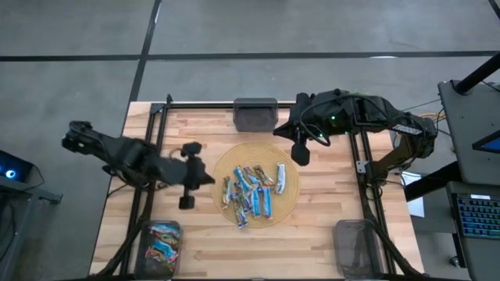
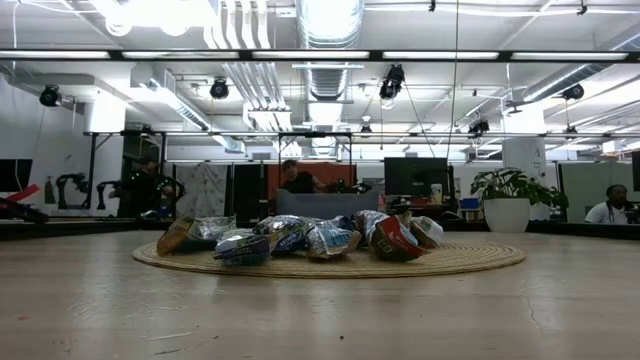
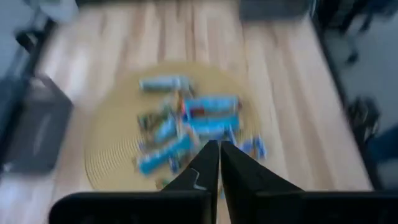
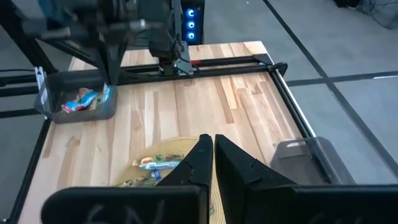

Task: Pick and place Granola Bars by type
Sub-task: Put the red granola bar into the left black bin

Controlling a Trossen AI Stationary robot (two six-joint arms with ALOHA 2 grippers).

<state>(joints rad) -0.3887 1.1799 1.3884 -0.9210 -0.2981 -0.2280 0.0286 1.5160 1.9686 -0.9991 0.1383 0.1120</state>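
Note:
Several granola bars [image 1: 254,191] in blue, blue-white and red-brown foil lie heaped on a round woven mat [image 1: 225,160] at the table's middle. The low view shows the same heap [image 2: 300,238]. My left gripper [image 1: 209,178] hovers at the mat's left edge, shut and empty. In its wrist view its gripper [image 3: 219,148] points at the bars [image 3: 186,127]. My right gripper [image 1: 301,156] hangs over the mat's far right edge, shut and empty. In its own view its gripper [image 4: 213,142] stands above the mat and some bars [image 4: 155,163]. Neither gripper shows in the low view.
Three translucent grey bins stand on the table. One at the near left corner [image 1: 160,238] holds a few bars, also seen as the bin [image 4: 81,99]. Another stands at the far edge [image 1: 255,113]. The third is at the near right corner [image 1: 355,242]. Black frame rails run along both sides.

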